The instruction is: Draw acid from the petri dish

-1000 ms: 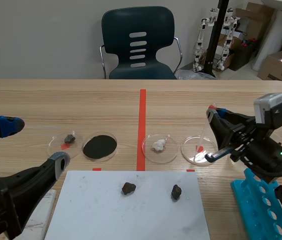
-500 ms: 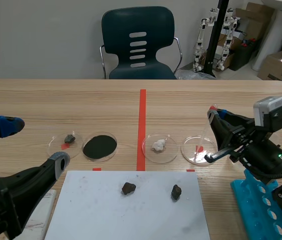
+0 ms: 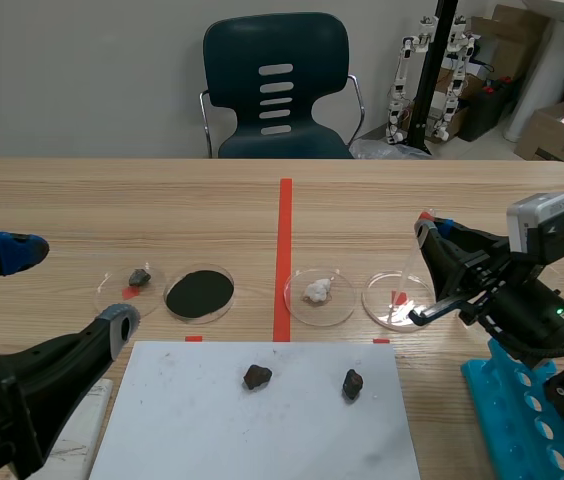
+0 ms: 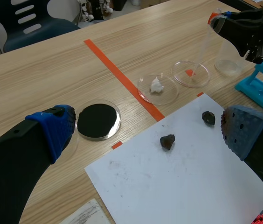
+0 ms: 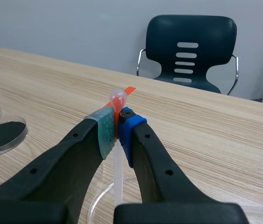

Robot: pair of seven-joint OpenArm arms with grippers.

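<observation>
A clear petri dish sits on the table right of the red tape line; in the left wrist view this petri dish is the farthest one. My right gripper is above it, shut on a pipette that slants down with its tip inside the dish. In the right wrist view the pipette's orange bulb sticks up between the fingers of the right gripper, and the clear stem runs down toward the dish rim. My left gripper is open near the table's left front, holding nothing.
Three more dishes stand in the row: one with white lump, one with black powder, one with a small rock. A white sheet carries two dark rocks. A blue tube rack stands at the front right.
My right arm shifted very slightly a second ago and has held still since, with the pipette tip staying in the dish. The left arm has not moved.
</observation>
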